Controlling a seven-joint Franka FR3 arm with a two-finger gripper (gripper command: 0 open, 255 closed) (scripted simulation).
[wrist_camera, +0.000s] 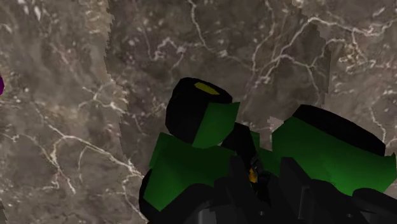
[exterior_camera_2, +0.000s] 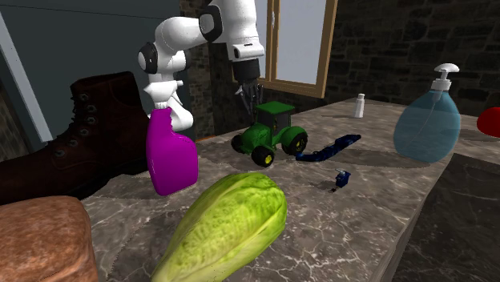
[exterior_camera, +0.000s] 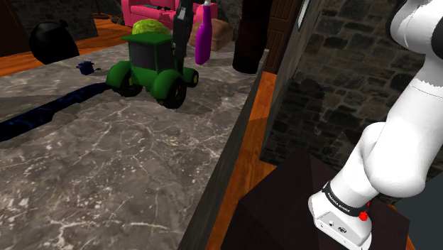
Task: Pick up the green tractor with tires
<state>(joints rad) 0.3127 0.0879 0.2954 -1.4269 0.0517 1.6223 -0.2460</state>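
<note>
The green tractor (exterior_camera: 150,67) with black tires is seen standing on its wheels on the grey marbled table (exterior_camera: 106,170), toward the far end of it in the shoulder view. The black hand (exterior_camera: 177,51) is brought down close against the cab, on the cab's right in the shoulder view. In the second exterior view it is found just above and to the left of the cab roof. Whether the hand is spread or pressed together cannot be told, and contact with the cab cannot be confirmed. In the wrist view the tractor (wrist_camera: 191,162) is seen from above, close under the camera, its green fenders and a black tire set against the marble. A magenta spray bottle (exterior_camera_2: 171,156) is stood upright near the tractor, on its left in the second exterior view, and a brown boot (exterior_camera_2: 80,136) is seen behind that bottle. A pale green lettuce (exterior_camera_2: 232,224) is laid on its side at the front of the second exterior view, well apart from the tractor. A long dark blue object (exterior_camera_2: 328,148) is laid flat just beside the tractor's wheel, and a small blue item (exterior_camera_2: 343,178) is placed near it. A blue pump bottle (exterior_camera_2: 429,120) and a small white bottle (exterior_camera_2: 360,106) are stood upright farther along the table.
</note>
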